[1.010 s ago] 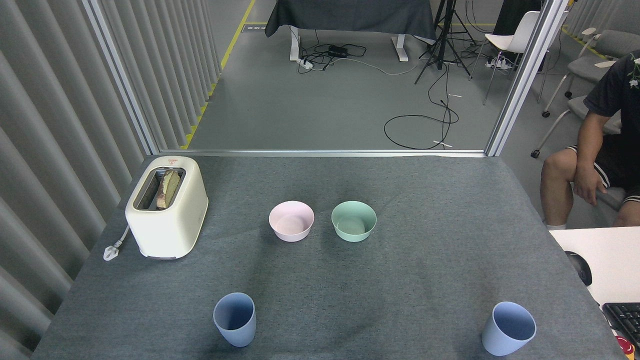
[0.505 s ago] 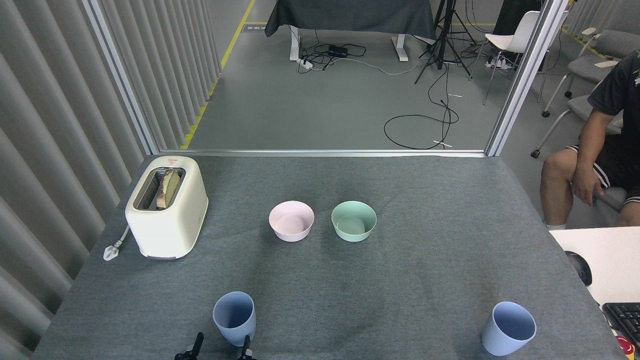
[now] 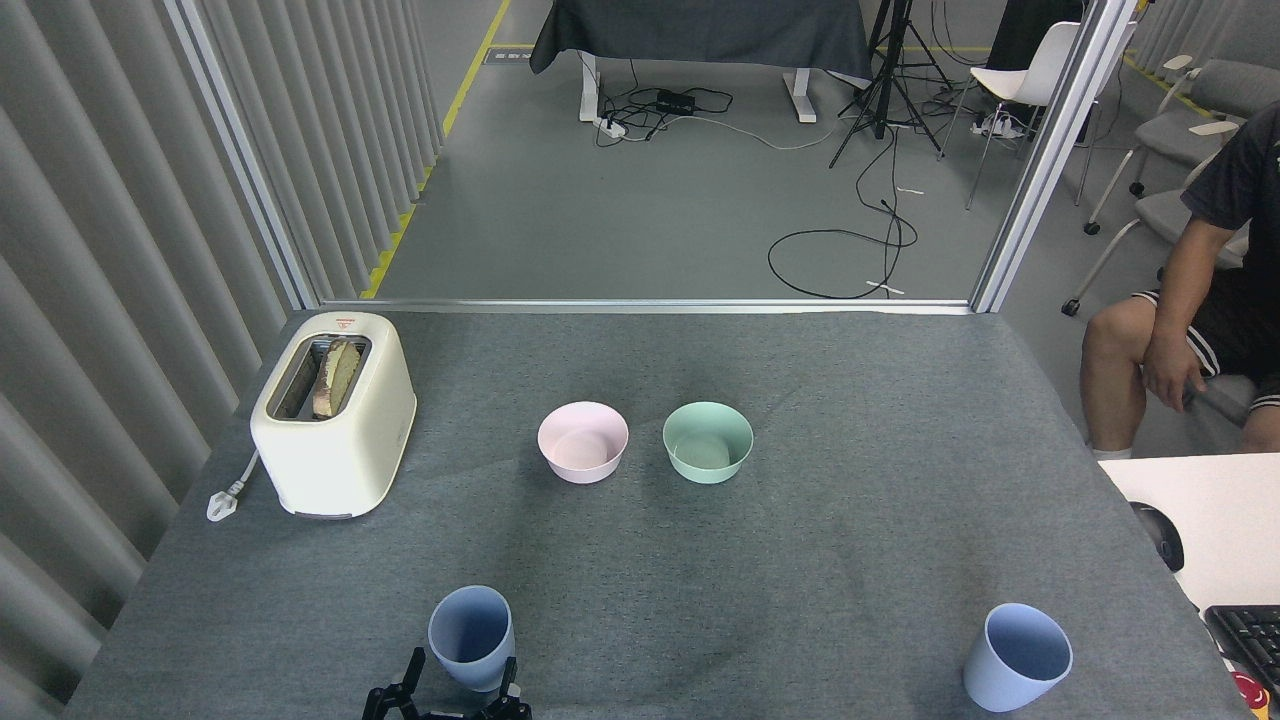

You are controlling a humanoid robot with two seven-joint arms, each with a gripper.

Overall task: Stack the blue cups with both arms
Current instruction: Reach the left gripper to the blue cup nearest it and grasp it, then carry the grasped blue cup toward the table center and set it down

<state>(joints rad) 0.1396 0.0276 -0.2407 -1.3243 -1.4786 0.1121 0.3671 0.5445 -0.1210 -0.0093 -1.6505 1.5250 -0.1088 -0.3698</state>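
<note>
Head view | left gripper [image 3: 462,680] spread around left blue cup [image 3: 470,637] | cup upright, mouth up

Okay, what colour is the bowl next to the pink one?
Mint green, plain with no pattern; the head view shows it clearly.

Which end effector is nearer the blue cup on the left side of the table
Left. The left end effector straddles the base of that blue cup, fingers either side. The right end effector is out of view.

Bright, even, sharp; soft shadows
</note>
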